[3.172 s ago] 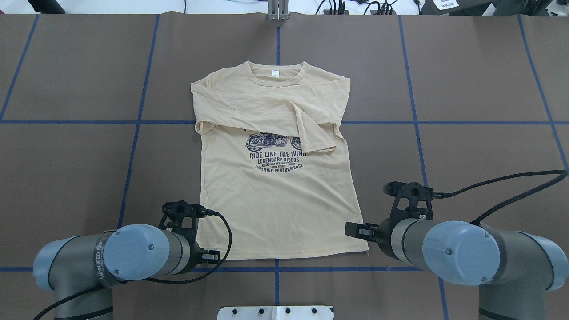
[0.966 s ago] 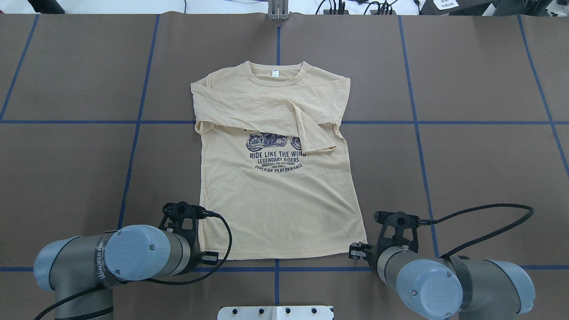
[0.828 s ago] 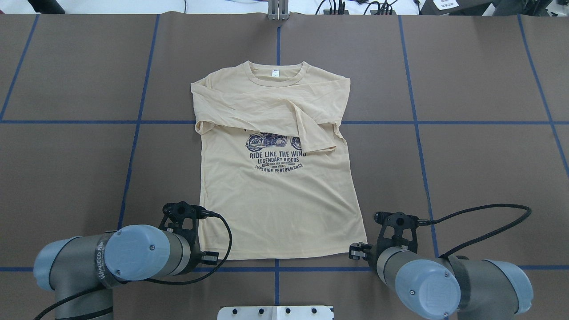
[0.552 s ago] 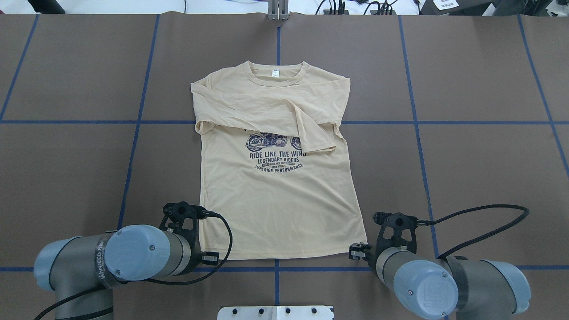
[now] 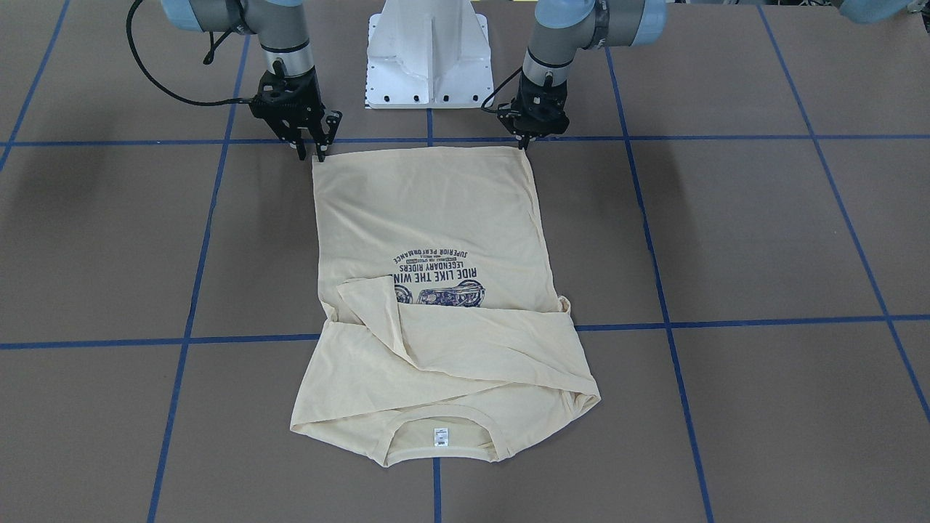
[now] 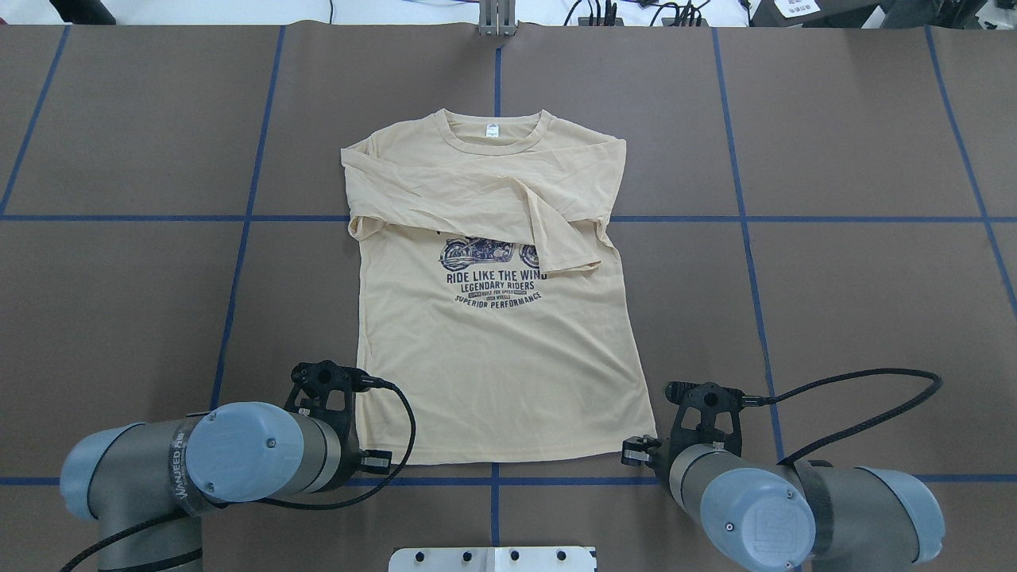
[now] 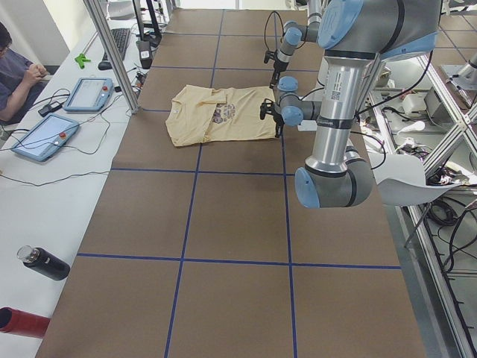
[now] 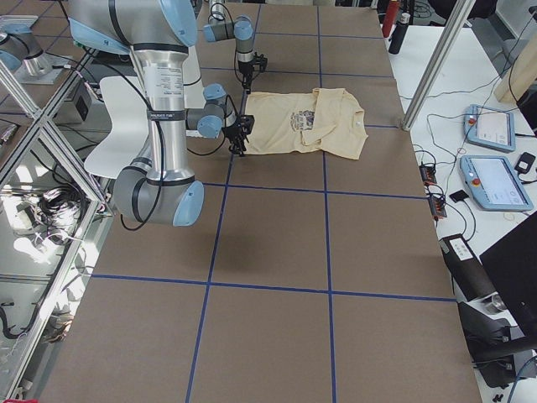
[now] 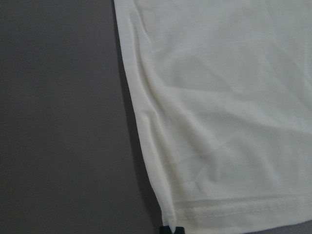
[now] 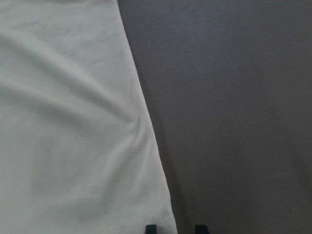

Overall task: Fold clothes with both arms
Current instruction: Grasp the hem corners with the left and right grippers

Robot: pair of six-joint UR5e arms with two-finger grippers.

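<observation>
The cream-yellow T-shirt (image 6: 493, 373) lies flat, print up, neck label far from me, both sleeves folded across the chest. It also shows in the front view (image 5: 429, 211). My left gripper (image 5: 524, 142) is down at the near hem's left corner; in the left wrist view its tips (image 9: 169, 229) are together on the hem corner (image 9: 195, 209). My right gripper (image 5: 310, 151) is open at the hem's right corner. In the right wrist view (image 10: 175, 228) one tip is over the fabric (image 10: 63, 122) and one over bare table.
The brown table has blue tape grid lines (image 6: 238, 218). The white pedestal base (image 5: 429, 51) stands just behind the hem. An operator (image 7: 15, 67), tablets (image 7: 45, 134) and a black bottle (image 7: 45, 262) are along the far edge.
My right arm has drawn back toward the base and lowered its gripper to the hem's right corner. The left arm and the shirt have not moved.
</observation>
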